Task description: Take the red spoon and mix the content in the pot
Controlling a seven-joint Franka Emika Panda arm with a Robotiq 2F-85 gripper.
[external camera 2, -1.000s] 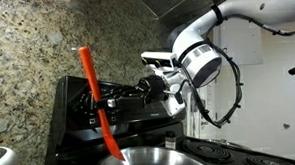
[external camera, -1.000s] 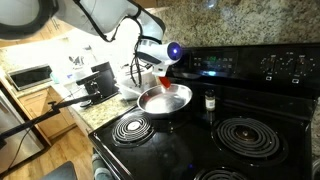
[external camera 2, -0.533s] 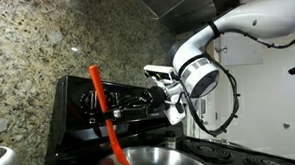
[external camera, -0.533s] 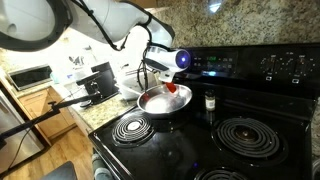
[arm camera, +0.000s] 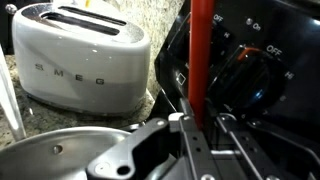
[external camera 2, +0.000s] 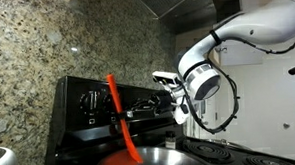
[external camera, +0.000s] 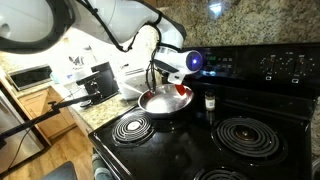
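pincer [arm camera: 198,122] clamped tight around the red spoon [arm camera: 201,50].

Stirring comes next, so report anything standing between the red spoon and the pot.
Nothing visible does. The gripper is shut on the red spoon, held nearly upright, and its lower end reaches down inside the rim of the pot. The small dark jar stands beside the pot, apart from it.

Bright red-orange on the red spoon [external camera 2: 119,112]. Shiny silver on the pot [external camera: 160,103]. Glossy black on the stove [external camera: 190,150], with white markings around its dark knobs [arm camera: 245,80]. Creamy white on the toaster [arm camera: 80,55], grey lettering across its side. Speckled brown, beige and black on the granite backsplash [external camera 2: 32,73]. White on the robot arm [external camera 2: 260,26]; warm brown on the wooden cabinets [external camera: 55,118].
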